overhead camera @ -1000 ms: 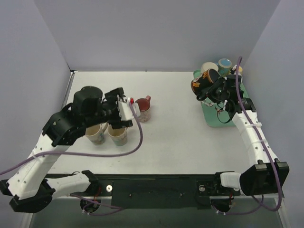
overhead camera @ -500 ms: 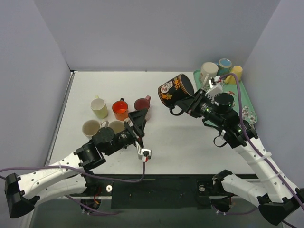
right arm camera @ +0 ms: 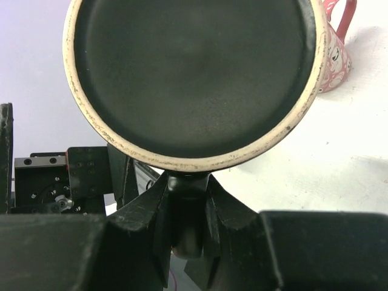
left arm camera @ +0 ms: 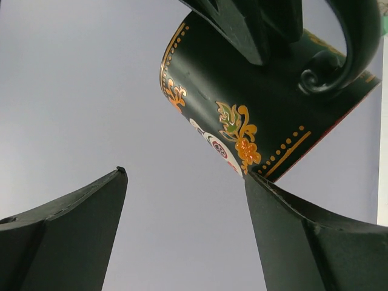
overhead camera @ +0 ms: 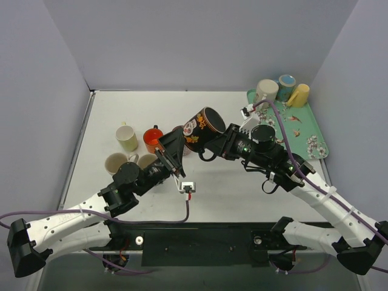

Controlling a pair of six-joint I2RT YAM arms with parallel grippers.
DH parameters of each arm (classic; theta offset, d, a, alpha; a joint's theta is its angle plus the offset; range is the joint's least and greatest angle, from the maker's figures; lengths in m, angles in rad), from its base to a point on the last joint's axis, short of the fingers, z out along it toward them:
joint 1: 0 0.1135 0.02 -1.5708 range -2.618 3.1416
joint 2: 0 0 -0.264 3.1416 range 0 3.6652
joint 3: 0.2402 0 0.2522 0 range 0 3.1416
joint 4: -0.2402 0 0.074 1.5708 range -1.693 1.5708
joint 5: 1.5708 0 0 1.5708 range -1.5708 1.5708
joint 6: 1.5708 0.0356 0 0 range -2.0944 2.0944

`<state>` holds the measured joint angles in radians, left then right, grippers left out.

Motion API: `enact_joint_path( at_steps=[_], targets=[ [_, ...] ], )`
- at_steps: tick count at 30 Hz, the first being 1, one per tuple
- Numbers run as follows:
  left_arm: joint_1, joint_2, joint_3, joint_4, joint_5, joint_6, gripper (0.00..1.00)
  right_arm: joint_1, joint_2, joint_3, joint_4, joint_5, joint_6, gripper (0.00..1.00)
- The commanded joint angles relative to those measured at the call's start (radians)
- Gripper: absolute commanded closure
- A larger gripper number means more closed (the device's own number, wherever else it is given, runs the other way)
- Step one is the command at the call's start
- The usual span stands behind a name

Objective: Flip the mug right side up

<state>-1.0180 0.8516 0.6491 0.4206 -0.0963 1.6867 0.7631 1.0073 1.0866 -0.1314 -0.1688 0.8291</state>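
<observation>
The mug (overhead camera: 203, 128) is black with orange and gold flowers. It lies tilted on its side in the air over the middle of the table. My right gripper (overhead camera: 219, 148) is shut on its handle (right arm camera: 188, 212). In the right wrist view (right arm camera: 188, 203), one round end of the mug (right arm camera: 194, 73) fills the frame, dark with a worn cream ring. My left gripper (overhead camera: 174, 154) points up at the mug from the lower left, open, with nothing between its fingers. In the left wrist view (left arm camera: 184, 173), the mug (left arm camera: 254, 103) hangs just beyond the right fingertip.
Upright mugs stand on the left of the table: a yellow-green one (overhead camera: 127, 137), an orange one (overhead camera: 153, 139), a cream one (overhead camera: 116, 163) and a pink one (right arm camera: 336, 54) under the held mug. A green tray (overhead camera: 303, 127) at the back right carries three more mugs.
My right arm carried the black mug left and higher, towards the left gripper. My left gripper moved slightly and now sits right under the mug, still open.
</observation>
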Motion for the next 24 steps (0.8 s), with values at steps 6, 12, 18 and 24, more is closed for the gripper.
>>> enact_joint_path(
  at_steps=[6, 12, 18, 24],
  targets=[
    [0.029, -0.051, 0.031, -0.135, -0.014, -0.010, 0.12, 0.018, -0.035, 0.128, 0.178, 0.086, -0.071, 1.00],
    [0.058, -0.083, -0.028, -0.137, 0.020, 0.008, 0.11, 0.033, -0.026, 0.142, 0.190, 0.049, -0.042, 1.00],
    [0.064, -0.014, 0.015, -0.039, -0.017, 0.030, 0.11, 0.056, 0.004, 0.119, 0.259, 0.009, 0.005, 1.00],
    [0.064, -0.003, 0.021, 0.018, -0.014, 0.021, 0.11, 0.076, 0.030, 0.124, 0.265, -0.005, 0.004, 1.00]
  ],
)
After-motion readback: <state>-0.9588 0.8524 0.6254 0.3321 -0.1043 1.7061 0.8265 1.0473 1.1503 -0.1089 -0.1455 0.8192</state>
